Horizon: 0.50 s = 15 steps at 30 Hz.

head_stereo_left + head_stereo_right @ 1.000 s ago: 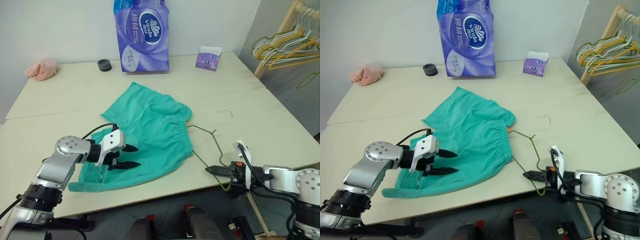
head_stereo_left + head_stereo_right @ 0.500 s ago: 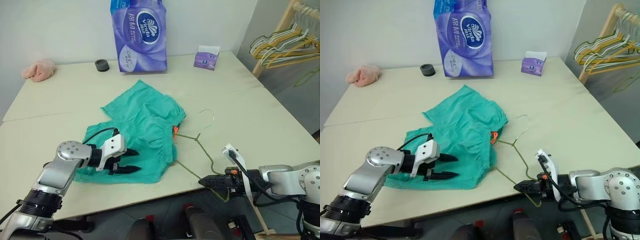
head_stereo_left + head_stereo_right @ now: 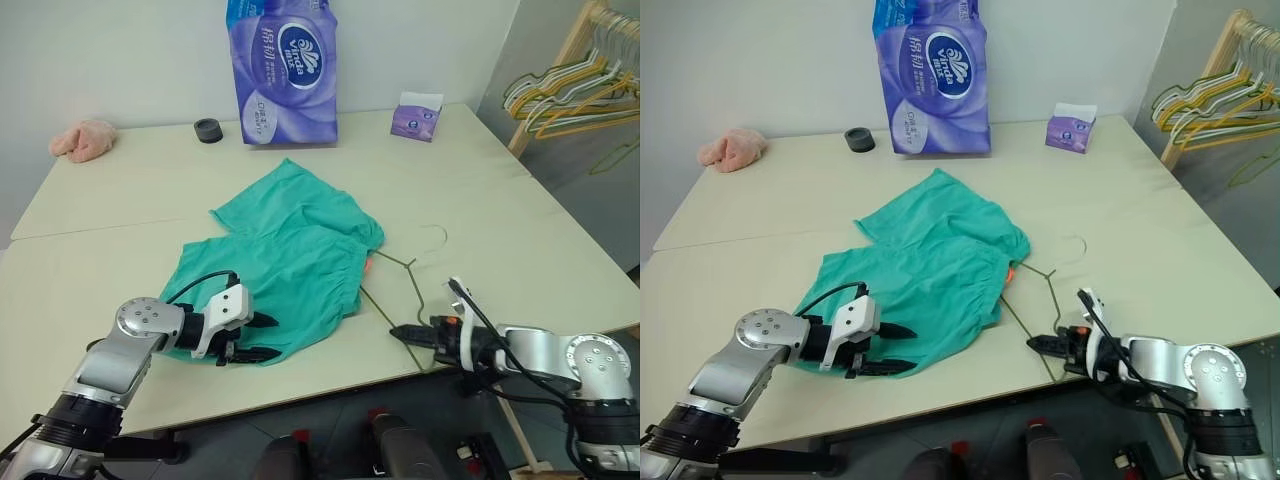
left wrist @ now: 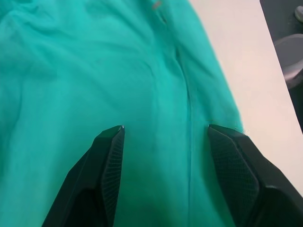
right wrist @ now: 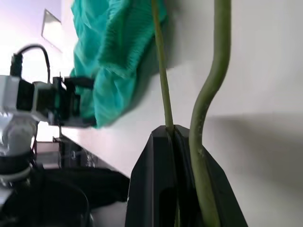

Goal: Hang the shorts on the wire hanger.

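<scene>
The shorts [image 3: 285, 262] lay crumpled on the desk [image 3: 480, 200] with the wire hanger [image 3: 405, 282] running out from under their waistband, the right gripper [image 3: 398, 332] with fingers clamped on its wire, the left gripper [image 3: 268, 338] with fingers apart over the shorts' near edge.

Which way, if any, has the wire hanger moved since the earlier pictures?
Yes. The wire hanger, pinched by the right gripper, has slid left, deeper into the shorts, judged against the table's edge.

Left gripper [image 3: 262, 337] spread apart, right gripper [image 3: 398, 331] pinched closed
</scene>
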Tool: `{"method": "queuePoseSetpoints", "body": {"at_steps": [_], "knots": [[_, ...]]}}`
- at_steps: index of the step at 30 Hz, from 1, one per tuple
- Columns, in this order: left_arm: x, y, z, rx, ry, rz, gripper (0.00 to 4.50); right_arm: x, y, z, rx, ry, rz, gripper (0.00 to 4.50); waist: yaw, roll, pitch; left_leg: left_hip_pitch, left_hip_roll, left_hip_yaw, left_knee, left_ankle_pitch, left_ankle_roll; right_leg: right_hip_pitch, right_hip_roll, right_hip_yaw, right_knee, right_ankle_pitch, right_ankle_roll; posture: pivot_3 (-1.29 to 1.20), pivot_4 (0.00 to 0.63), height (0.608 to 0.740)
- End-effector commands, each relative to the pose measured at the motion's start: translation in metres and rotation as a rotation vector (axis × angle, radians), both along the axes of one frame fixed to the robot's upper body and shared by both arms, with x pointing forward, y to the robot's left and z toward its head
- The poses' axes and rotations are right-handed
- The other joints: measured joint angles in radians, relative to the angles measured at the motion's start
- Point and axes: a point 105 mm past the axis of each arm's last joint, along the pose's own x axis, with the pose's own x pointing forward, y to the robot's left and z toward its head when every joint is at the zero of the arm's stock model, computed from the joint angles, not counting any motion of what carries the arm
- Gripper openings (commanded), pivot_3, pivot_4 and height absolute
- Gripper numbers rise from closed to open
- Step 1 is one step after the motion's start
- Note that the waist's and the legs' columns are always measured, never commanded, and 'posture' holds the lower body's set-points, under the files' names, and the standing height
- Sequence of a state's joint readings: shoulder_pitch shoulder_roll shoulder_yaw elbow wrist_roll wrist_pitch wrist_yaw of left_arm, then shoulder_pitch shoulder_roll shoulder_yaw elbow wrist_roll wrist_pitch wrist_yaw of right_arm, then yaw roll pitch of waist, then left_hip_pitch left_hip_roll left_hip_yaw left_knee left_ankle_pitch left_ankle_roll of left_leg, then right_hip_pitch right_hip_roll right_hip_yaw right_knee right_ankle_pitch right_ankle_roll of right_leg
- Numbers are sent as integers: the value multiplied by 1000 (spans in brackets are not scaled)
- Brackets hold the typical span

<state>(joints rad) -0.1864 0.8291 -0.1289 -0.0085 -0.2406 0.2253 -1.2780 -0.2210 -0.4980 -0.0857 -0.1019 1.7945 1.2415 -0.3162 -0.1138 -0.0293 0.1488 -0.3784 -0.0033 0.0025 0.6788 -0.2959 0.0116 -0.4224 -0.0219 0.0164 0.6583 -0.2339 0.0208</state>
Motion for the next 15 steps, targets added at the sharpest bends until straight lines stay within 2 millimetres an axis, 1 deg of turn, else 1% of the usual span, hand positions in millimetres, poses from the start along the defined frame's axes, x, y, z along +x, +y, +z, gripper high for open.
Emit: {"method": "queuePoseSetpoints", "body": {"at_steps": [1, 2, 4, 5, 6, 7, 9, 10, 12, 13, 15], "knots": [[-2, -4, 4, 2, -25, -30, 2923, 3, 6, 34, 95, -113, 42, 0, 1, 0, 0, 0, 0, 0, 0, 0, 0, 0, 0, 0, 0, 0, 0, -181, 113, 740], [-2, -4, 4, 2, -24, -30, 2923, -1, 8, 39, 108, -136, 76, 0, 1, 0, 0, 0, 0, 0, 0, 0, 0, 0, 0, 0, 0, 0, 0, -182, 112, 740], [-1, -4, 4, -8, -24, -21, 2923, -29, 17, 55, 80, -252, 287, 0, 2, 0, 0, -1, 0, 0, 1, 0, 0, 0, 0, 0, 0, 0, 1, -186, 112, 740], [-1, -4, 5, -11, -24, -18, 2923, -42, 21, 58, 59, -290, 378, 0, 2, 0, 0, -1, 0, 0, 1, 0, 0, 0, -1, 0, -1, 1, 1, -188, 112, 740], [0, -4, 5, -13, -25, -17, 2923, -52, 23, 59, 51, -308, 440, 0, 2, 0, 0, -1, 0, 0, 1, 0, 0, 0, -1, 0, -1, 0, 1, -188, 112, 740], [0, -4, 5, -15, -26, -17, 2923, -58, 25, 55, 23, -318, 481, 0, 2, -1, -1, -1, 0, -1, 0, 0, 0, 0, 0, -1, -1, 0, 1, -188, 112, 740], [2, -5, 8, -25, -30, -15, 2923, -70, 26, 43, -69, -334, 567, 0, 2, -2, -1, 0, 2, -2, 0, 0, 0, 0, 1, -2, -1, 0, 1, -193, 112, 740], [3, -6, 9, -28, -32, -14, 2923, -73, 25, 34, -135, -343, 603, 0, 2, -2, -1, 0, 2, -2, 0, 0, 0, 0, 1, -2, -1, 0, 1, -193, 112, 740], [5, -6, 11, -29, -33, -15, 2923, -74, 20, 23, -200, -346, 621, 0, 2, -2, -1, 0, 2, -1, 0, 0, 0, 0, 1, -2, -1, 0, 1, -195, 113, 740], [5, -6, 11, -28, -35, -17, 2923, -71, 17, 18, -205, -329, 598, 0, 2, -2, -1, 0, 2, -1, 0, 0, 0, 0, 0, -2, -1, 0, 1, -195, 114, 740], [5, -5, 11, -21, -36, -22, 2923, -55, 5, 3, -238, -262, 484, 0, 3, -2, -2, 0, 1, -1, 1, 0, 0, 0, 0, -1, -1, 0, 1, -198, 115, 740]]}}
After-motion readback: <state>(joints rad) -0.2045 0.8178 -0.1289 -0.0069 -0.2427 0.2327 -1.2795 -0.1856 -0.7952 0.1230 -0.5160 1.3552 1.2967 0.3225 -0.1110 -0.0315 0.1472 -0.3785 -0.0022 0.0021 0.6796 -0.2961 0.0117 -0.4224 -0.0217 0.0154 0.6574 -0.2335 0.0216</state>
